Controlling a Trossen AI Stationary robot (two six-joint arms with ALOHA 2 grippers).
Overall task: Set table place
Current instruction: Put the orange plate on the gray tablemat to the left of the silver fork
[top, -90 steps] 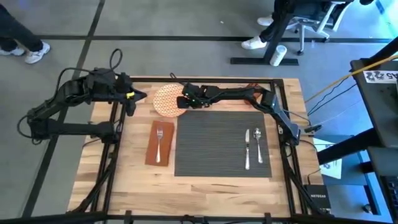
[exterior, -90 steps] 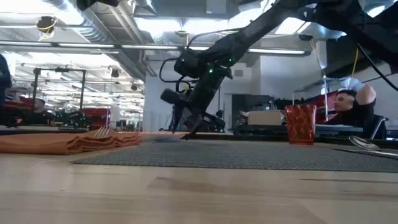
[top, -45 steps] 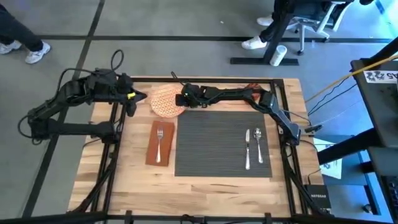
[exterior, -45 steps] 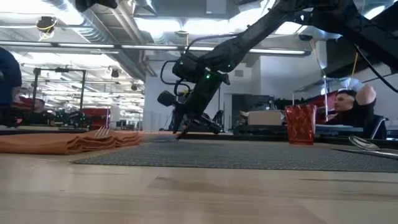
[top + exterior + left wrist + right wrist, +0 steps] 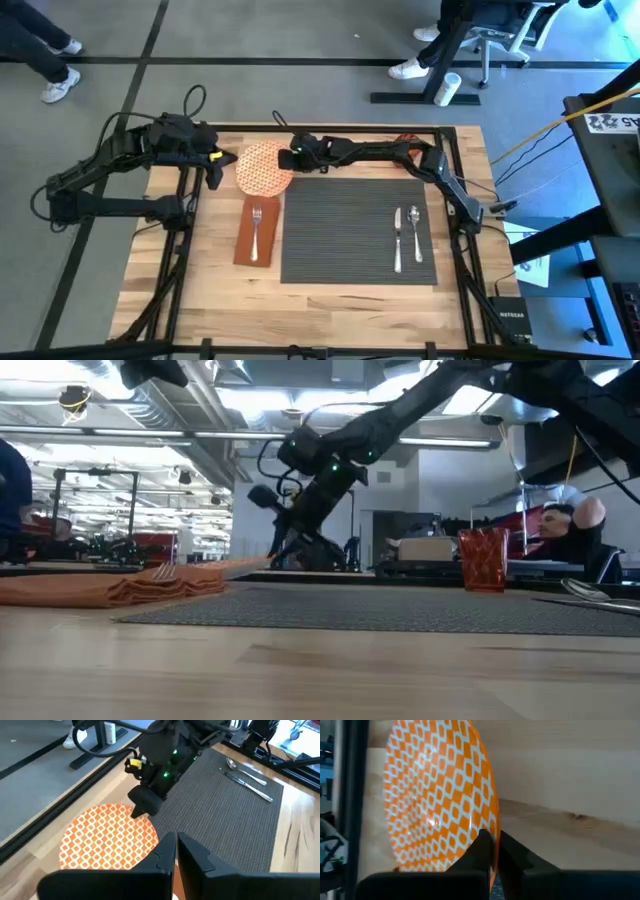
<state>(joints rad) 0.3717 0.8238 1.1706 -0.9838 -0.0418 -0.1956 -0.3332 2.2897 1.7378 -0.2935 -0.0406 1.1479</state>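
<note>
The round orange-patterned plate (image 5: 262, 167) is at the table's far left, beyond the brown napkin (image 5: 255, 232) that carries the fork (image 5: 256, 226). My right gripper (image 5: 293, 160) reaches in from the right and is shut on the plate. My left gripper (image 5: 216, 166) hovers shut just left of the plate and touches nothing. The dark ribbed placemat (image 5: 355, 230) lies in the middle of the table (image 5: 215, 290), with the knife (image 5: 398, 240) and spoon (image 5: 415, 232) on its right part. The orange cup (image 5: 484, 560) stands at the far edge. My right gripper pinches the plate's rim (image 5: 493, 827) between its two fingers, on the side facing the placemat. The fingers (image 5: 141, 809) come from the table's right, slanting down. The plate (image 5: 240, 565) is tilted with the held side raised; whether its far-left edge rests on the wood, I cannot tell.
Black rails (image 5: 186, 200) run along the table's edges beside both arms. Bare wood (image 5: 330, 305) shows in front of the placemat. A person (image 5: 565, 530) sits in the room behind the table.
My right gripper has moved toward the table's left edge and risen a little, keeping hold of the plate. The plate has shifted left with it, away from the placemat's far-left corner, and its held side has come up.
</note>
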